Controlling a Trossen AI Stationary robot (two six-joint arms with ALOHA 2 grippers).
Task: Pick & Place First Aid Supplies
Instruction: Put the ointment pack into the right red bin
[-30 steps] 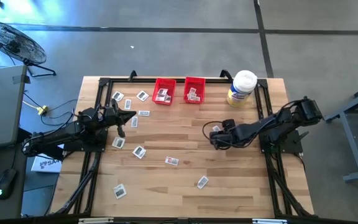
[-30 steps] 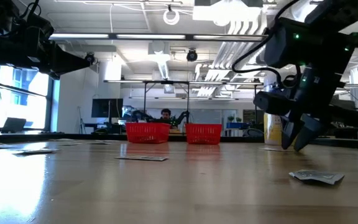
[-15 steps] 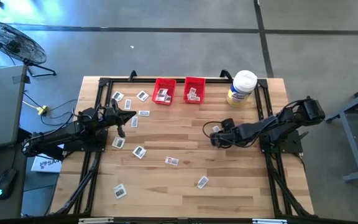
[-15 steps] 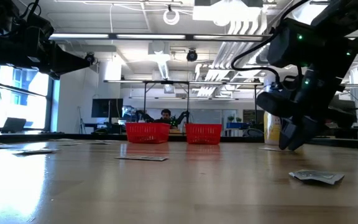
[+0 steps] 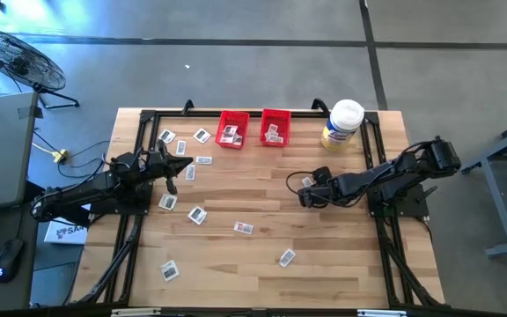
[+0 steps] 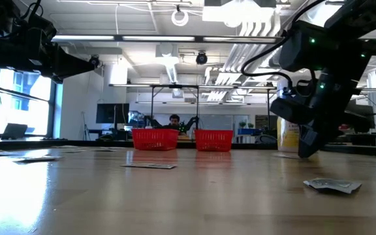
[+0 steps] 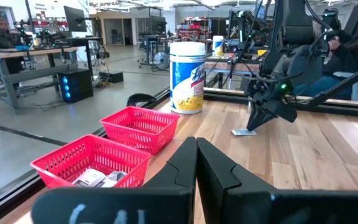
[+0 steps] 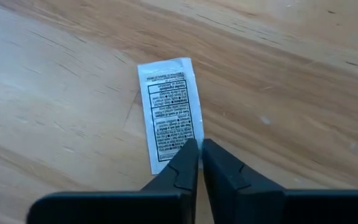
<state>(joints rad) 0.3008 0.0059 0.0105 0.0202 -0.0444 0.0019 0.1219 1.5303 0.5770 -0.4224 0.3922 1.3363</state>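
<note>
Small white first aid packets lie flat and scattered on the wooden table point(image 5: 341, 255). One packet point(image 8: 169, 112) lies right of the table's middle. My right gripper point(image 8: 199, 148) slants down onto its end and is shut there; it also shows in the high view point(image 5: 306, 190) and the low view point(image 6: 305, 150). My left gripper point(image 7: 196, 149) is shut on nothing and hangs level above the table's left part point(image 5: 183, 164). Two red bins point(image 5: 232, 129) point(image 5: 275, 128) at the far edge hold a few packets. My right gripper has its two fingers closed together on the packet's short end point(image 8: 178, 144), at the corner nearest the gripper. The fingers slant down from above and point along the packet's length. The packet lies flat on the table, printed side up. The fingertips hide the pinched spot.
A large white-lidded jar point(image 5: 342, 124) with a yellow label stands at the far right, beside the bins. Loose packets lie at the left point(image 5: 167, 202), in the middle point(image 5: 243, 228) and toward the near edge point(image 5: 287, 257) point(image 5: 169, 271). A black frame point(image 5: 139, 119) rims the table.
My right gripper has shut: its fingers stood apart over the packet a second ago and now meet at the packet's end. It has also rolled a little about its own pointing line. The packet has stayed flat on the table.
</note>
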